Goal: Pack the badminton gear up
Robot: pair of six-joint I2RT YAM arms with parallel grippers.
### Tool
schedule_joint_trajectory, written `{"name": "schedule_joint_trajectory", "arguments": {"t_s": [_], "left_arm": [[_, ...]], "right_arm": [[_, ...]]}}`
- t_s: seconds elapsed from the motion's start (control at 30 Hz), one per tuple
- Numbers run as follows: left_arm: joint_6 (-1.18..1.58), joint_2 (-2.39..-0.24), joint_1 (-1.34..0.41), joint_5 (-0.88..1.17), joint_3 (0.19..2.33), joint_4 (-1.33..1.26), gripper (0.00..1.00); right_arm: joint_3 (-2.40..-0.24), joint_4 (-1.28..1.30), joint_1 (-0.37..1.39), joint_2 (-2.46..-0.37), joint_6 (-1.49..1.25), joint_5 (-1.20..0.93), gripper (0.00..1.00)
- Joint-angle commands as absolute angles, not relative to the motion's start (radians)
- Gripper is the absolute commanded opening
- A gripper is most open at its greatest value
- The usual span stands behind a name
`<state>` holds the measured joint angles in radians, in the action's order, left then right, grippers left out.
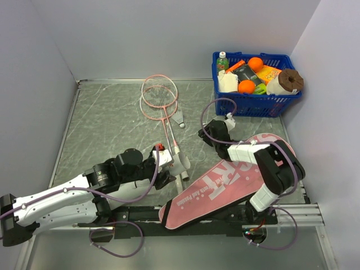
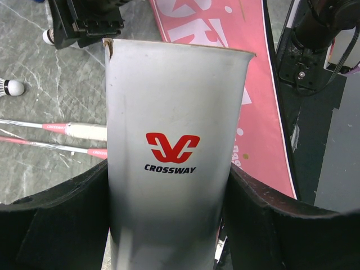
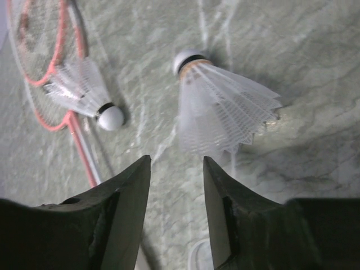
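My left gripper (image 1: 169, 166) is shut on the white tube (image 1: 181, 165), lettered CROSSWAY in the left wrist view (image 2: 177, 112), and holds it just left of the pink racket-shaped bag (image 1: 225, 184). Two pink-framed rackets (image 1: 159, 97) lie at the back centre, with a white shuttlecock (image 1: 180, 118) beside their shafts. My right gripper (image 1: 205, 135) is open and empty, low over the table. In the right wrist view a second shuttlecock (image 3: 225, 107) lies just beyond the right gripper (image 3: 177, 163). The first shuttlecock (image 3: 84, 93) lies further off, beside the racket shafts.
A blue plastic basket (image 1: 256, 104) of groceries stands at the back right corner. Walls close the table on the left, back and right. The bag (image 2: 259, 112) lies diagonally across the front right, over the rail at the near edge.
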<state>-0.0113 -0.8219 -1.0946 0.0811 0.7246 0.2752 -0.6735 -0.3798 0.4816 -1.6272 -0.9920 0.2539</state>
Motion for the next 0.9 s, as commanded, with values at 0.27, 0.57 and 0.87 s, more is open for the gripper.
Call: {"name": "schedule_joint_trajectory", "arguments": {"t_s": [0.27,0.57,0.87], "left_arm": [[0.02,-0.83,-1.1,0.083,0.762,0.276,0.01],[0.02,-0.824,-1.1,0.075,0.759,0.276,0.01],[0.018,-0.834,-1.1,0.077,0.761,0.279,0.01]], "right_arm": [[-0.726,-0.216,0.476,-1.448,-0.922,0.256,0.55],[-0.759,-0.199,0.472,-1.516,-0.969,0.247,0.55],[-0.799,-0.264,0.456,-1.614,-0.976,0.267,0.51]]}}
